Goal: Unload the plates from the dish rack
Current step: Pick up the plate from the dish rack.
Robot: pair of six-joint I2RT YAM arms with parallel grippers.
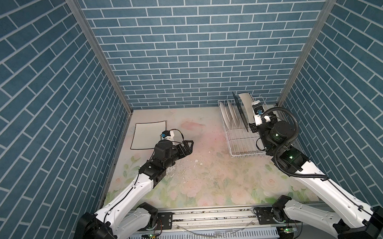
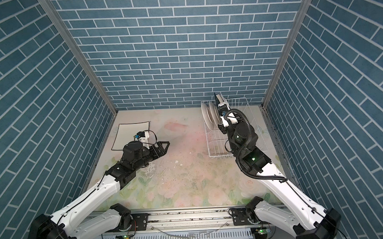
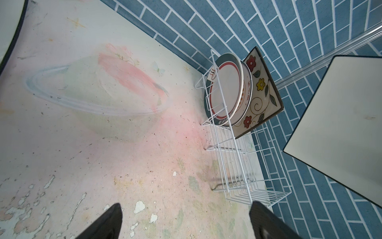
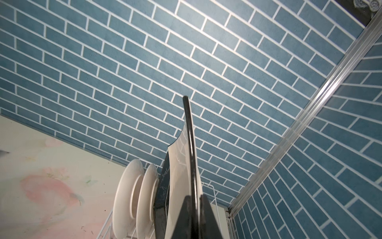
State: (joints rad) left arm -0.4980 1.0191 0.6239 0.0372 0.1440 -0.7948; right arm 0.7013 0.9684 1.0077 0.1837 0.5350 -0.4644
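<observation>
Left arm (image 1: 131, 189) extended low over the tabletop, wrist level; left fingers (image 3: 105, 223) spread wide apart. Right arm (image 1: 322, 185) reaching forward, wrist raised; right fingers (image 4: 206, 217) clamped on a square plate (image 4: 189, 134), its rim edge-on between them.

We see a flat square plate (image 2: 129, 133) on the floral table (image 2: 188, 180) beside our left gripper (image 2: 166, 145). Our right gripper (image 2: 221, 105) clamps an upright square plate (image 2: 219, 98) at the dish rack (image 2: 217, 145), next to two round plates (image 2: 207, 116).
</observation>
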